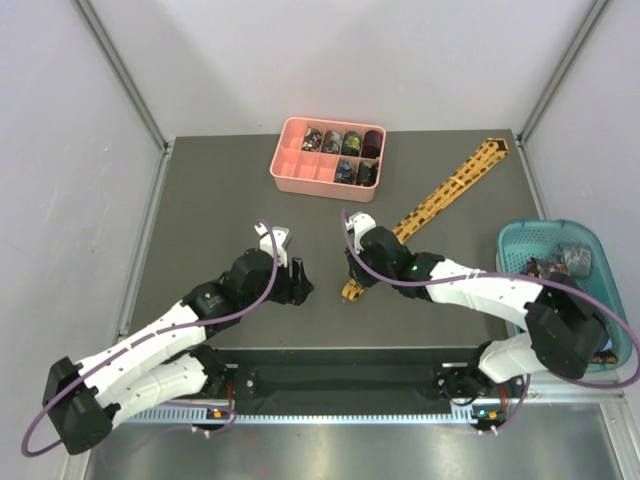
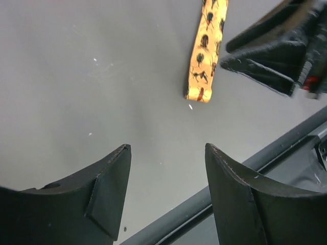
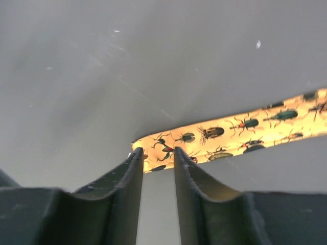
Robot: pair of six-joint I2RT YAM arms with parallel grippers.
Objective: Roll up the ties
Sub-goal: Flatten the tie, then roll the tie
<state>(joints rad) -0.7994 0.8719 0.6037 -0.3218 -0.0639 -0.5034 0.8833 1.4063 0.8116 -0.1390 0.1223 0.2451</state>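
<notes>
The left gripper (image 2: pixel 167 148) hovered with its black, wedge-shaped jaws spread wide over the matte grey table (image 2: pixel 76 76). The golden, beetle-printed tie (image 1: pixel 440 195) lay flat as a long diagonal strip. At its blunt narrow end, the right gripper (image 3: pixel 157 150) had its jaws narrowly parted.

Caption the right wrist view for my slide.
Right end effector at the end of the yellow tie on the table.

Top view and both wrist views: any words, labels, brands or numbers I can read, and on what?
No text can be read in any view.
Tie: beetle pictures only, no label showing.
Tray and basket: no marking visible; their contents are too small to tell.
</notes>
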